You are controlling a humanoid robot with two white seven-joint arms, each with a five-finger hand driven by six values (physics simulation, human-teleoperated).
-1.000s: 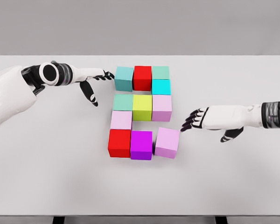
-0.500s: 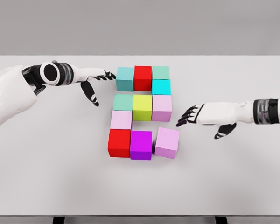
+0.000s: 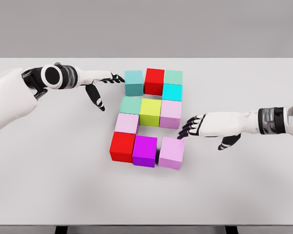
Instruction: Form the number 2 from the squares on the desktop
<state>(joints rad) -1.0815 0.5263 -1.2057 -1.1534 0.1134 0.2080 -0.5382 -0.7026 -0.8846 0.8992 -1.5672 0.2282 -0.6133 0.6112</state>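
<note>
Right hand (image 3: 198, 126) fingertips btwn pink cube (image 3: 170, 113) & lower pink cube (image 3: 171, 152).

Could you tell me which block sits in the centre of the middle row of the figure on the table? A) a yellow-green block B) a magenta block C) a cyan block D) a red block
A: the yellow-green block lies in the middle row, between the teal block on its left and the pale pink block on its right.
</note>
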